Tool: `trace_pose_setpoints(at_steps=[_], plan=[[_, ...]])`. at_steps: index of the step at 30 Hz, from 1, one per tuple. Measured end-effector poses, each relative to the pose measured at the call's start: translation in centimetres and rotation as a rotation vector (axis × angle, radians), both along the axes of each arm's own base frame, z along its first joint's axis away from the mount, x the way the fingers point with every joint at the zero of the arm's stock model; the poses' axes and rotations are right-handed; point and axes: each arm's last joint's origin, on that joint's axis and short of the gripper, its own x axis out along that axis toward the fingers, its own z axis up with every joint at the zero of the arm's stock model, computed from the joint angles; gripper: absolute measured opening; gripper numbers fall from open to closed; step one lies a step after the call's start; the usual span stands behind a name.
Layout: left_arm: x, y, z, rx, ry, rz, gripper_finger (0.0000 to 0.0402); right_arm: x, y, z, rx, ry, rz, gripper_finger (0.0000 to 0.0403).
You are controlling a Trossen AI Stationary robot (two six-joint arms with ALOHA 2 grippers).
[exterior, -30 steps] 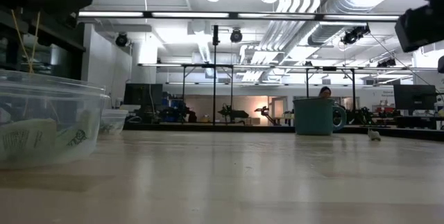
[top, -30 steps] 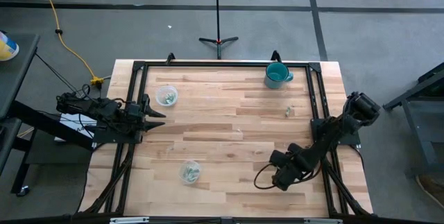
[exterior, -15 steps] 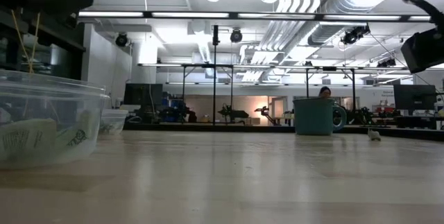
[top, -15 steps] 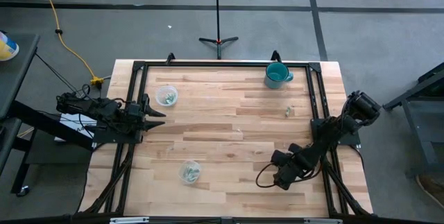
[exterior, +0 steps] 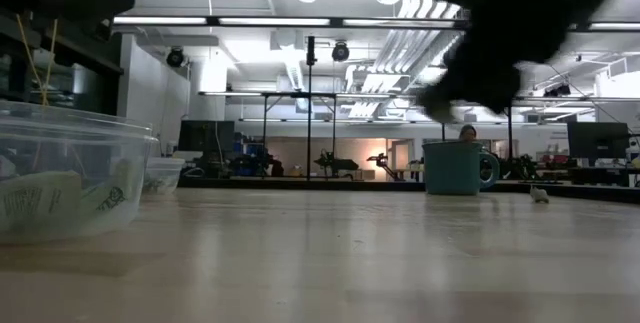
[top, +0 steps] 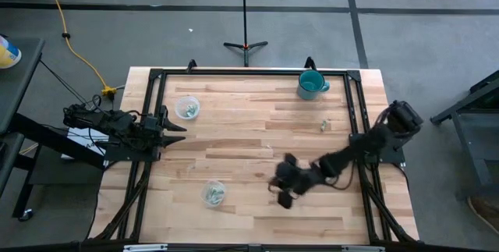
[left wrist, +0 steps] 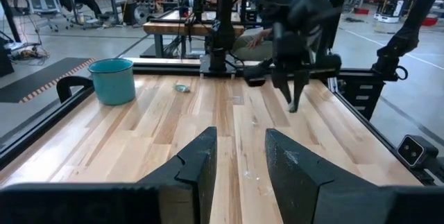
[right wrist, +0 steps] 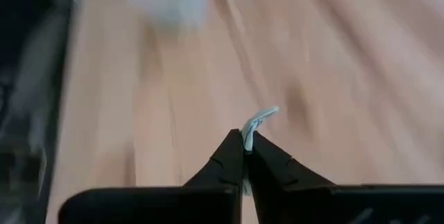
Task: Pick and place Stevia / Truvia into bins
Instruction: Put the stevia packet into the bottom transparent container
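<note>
sachet pinched at one edge between my right gripper, jaws closed to a sliver on it; most of the paper sticks out free. the gripper hangs over mid-table, right of the near cup. i judge the risk is a slip: the grip is thin and the paper is slick and flat, so a quick swing could flick it loose short of the cup, or it could catch the rim and fall outside. the cups are small, clear plastic, light enough to tip if nudged. left gripper waits at the left table edge, jaws parted, empty. far cup holds sachets too. one loose sachet lies far right, near the teal mug.
</note>
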Motion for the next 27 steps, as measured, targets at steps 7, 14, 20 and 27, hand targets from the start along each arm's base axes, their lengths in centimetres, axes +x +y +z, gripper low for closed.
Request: trace_pose_setpoints(at_steps=[7, 14, 20, 27], plan=[[0.0, 0.0, 0.0, 0.0, 0.0, 0.001, 0.0156, 6.2, -2.0, 1.3, -0.181, -0.331, 0.2, 0.0004], [0.0, 0.0, 0.0, 0.0, -0.001, 0.007, 0.0156, 12.5, -1.6, 1.8, -0.29, -0.316, 0.325, 0.0003], [0.0, 0.0, 0.0, 0.001, 0.0, 0.007, 0.0156, 16.9, -2.0, 1.3, -0.209, -0.281, 0.403, 0.0003], [0.0, 0.0, 0.0, -0.003, 0.0, 0.007, 0.0156, 19.4, -1.2, 0.9, -0.142, -0.262, 0.539, 0.0024]])
